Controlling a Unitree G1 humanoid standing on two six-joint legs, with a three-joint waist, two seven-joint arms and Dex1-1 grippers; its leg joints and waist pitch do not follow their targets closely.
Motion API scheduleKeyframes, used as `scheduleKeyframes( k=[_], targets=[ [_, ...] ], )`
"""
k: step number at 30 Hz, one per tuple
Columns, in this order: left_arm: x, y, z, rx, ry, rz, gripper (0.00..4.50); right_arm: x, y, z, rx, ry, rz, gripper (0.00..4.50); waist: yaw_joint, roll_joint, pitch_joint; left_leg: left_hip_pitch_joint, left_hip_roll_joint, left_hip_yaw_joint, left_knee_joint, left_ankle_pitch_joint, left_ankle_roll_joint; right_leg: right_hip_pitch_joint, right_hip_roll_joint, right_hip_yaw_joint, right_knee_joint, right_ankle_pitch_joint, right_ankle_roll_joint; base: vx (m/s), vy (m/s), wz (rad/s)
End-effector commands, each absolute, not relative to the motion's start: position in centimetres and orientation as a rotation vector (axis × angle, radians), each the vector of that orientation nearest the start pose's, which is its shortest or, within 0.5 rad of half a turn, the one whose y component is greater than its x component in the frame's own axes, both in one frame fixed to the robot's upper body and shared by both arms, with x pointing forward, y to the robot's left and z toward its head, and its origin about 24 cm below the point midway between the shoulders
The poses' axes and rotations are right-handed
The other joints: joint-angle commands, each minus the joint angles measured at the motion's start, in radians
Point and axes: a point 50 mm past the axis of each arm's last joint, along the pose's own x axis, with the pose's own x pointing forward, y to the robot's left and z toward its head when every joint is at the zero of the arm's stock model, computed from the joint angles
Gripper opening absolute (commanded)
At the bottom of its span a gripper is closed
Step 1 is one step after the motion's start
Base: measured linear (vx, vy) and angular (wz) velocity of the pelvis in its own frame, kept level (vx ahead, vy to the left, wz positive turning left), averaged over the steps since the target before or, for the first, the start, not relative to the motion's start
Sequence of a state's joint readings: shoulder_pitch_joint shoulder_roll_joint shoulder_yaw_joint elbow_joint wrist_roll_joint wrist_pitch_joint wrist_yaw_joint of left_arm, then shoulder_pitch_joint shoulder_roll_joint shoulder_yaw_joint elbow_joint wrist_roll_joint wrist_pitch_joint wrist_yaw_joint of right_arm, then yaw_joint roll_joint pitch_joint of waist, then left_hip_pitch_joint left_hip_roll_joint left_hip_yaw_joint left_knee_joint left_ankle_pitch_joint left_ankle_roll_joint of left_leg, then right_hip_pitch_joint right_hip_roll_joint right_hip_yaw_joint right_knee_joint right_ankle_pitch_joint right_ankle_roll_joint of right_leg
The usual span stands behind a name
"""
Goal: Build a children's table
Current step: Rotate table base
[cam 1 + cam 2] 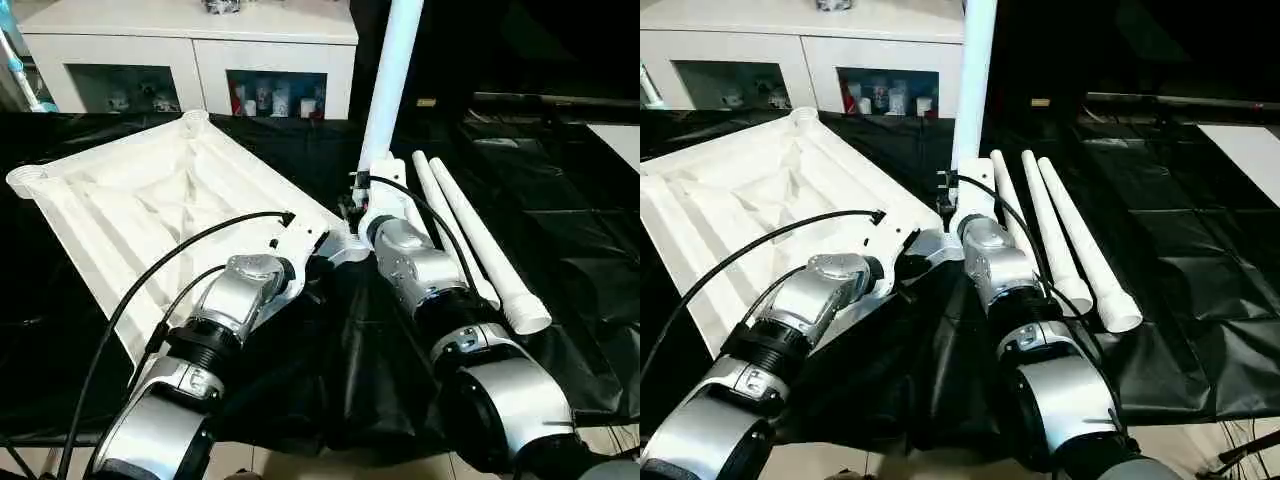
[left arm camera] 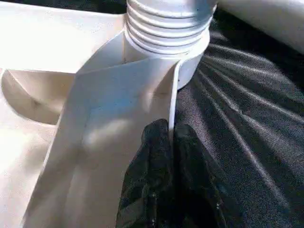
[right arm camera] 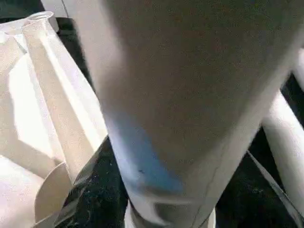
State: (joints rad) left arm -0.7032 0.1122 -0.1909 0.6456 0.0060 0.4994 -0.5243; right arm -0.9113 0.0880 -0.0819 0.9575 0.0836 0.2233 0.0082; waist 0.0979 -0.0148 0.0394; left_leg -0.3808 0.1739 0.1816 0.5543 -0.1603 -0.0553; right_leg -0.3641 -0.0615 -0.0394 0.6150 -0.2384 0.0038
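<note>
Tabletop (image 1: 150,215) of the children's table lies upside down on the black cloth (image 1: 1200,290) that covers the big table, on the robot's left side, with its ribbed underside turned up and its round corner sockets visible at the far corners. One white leg (image 1: 388,85) stands upright at the near right corner of the tabletop – its threaded end (image 2: 166,23) sits in the corner socket there, as the left wrist view shows from close.

Right gripper (image 1: 362,195) is around the lower part of this standing leg. Its fingers are hidden behind the wrist and the leg, so I can say only that the jaws are closed around the tube; in the right wrist view the leg (image 3: 190,95) is very close before the camera and takes most of the view.

Left gripper (image 2: 171,142) is closed – its two black fingers (image 2: 152,185) are pressed together on the thin edge wall of the tabletop, just beside the socket that holds the leg. From the head camera the left wrist (image 1: 255,280) reaches over the near edge of the tabletop.

Three more white legs (image 1: 1060,230) lie side by side on the cloth to the right of the right arm, touching or almost touching each other. A white cabinet (image 1: 190,50) with glass doors stands behind the table.
</note>
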Motion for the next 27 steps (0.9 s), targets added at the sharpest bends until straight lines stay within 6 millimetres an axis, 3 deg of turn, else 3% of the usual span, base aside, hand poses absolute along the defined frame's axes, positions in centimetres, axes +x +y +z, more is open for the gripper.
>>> scheduleKeyframes(
  k=[1,3,5,7,12,17,21,27],
  targets=[
    [35.7,9.5,5.1,0.212,0.514,-0.572,0.00,35.8,-1.5,4.7,0.143,0.513,0.423,2.62,-0.006,0.002,-0.043,0.026,0.063,-0.024,-0.070,-0.233,-0.029,0.014,-0.090,0.048,-0.079,-0.091,-0.148,0.000,0.000,0.00],
    [35.6,9.6,5.1,0.217,0.513,-0.579,0.00,35.9,-1.4,5.2,0.130,0.489,0.453,2.64,-0.013,0.003,-0.042,0.021,0.062,-0.026,-0.072,-0.245,-0.027,0.016,-0.091,0.049,-0.080,-0.102,-0.150,0.000,0.000,0.00],
    [35.6,9.8,5.1,0.218,0.512,-0.583,0.00,36.0,-1.2,5.6,0.121,0.466,0.493,3.01,-0.025,0.002,-0.046,0.008,0.061,-0.033,-0.076,-0.223,-0.030,0.030,-0.089,0.042,-0.075,-0.091,-0.145,0.000,0.000,0.00],
    [35.6,10.0,5.1,0.221,0.508,-0.589,0.00,36.1,-1.3,6.0,0.107,0.445,0.518,3.17,-0.039,0.003,-0.050,0.013,0.060,-0.030,-0.067,-0.199,-0.018,0.024,-0.088,0.043,-0.072,-0.029,-0.168,0.000,0.000,0.00],
    [35.5,10.4,5.1,0.230,0.499,-0.622,0.00,36.4,-2.5,6.3,0.102,0.430,0.518,3.51,-0.039,0.010,-0.051,0.017,0.060,-0.023,-0.056,-0.139,0.022,0.025,-0.087,0.044,-0.066,0.070,-0.218,0.000,0.000,0.00],
    [35.4,10.6,4.9,0.235,0.503,-0.625,0.00,36.5,-2.9,6.5,0.067,0.398,0.538,3.90,-0.038,0.011,-0.052,0.020,0.062,-0.021,-0.054,-0.142,0.024,0.025,-0.087,0.043,-0.064,0.088,-0.244,0.000,0.000,0.00],
    [35.4,10.6,4.9,0.239,0.502,-0.633,0.00,36.4,-2.8,6.8,0.132,0.375,0.552,3.90,-0.034,0.010,-0.054,0.020,0.061,-0.021,-0.051,-0.125,0.037,0.028,-0.088,0.044,-0.060,0.104,-0.252,0.000,0.000,0.00],
    [35.3,10.7,4.9,0.246,0.502,-0.642,0.00,36.4,-3.1,6.7,0.130,0.368,0.547,3.34,-0.025,0.011,-0.055,0.021,0.063,-0.020,-0.049,-0.102,0.046,0.028,-0.088,0.043,-0.056,0.125,-0.256,0.000,0.000,0.00]
  ],
)
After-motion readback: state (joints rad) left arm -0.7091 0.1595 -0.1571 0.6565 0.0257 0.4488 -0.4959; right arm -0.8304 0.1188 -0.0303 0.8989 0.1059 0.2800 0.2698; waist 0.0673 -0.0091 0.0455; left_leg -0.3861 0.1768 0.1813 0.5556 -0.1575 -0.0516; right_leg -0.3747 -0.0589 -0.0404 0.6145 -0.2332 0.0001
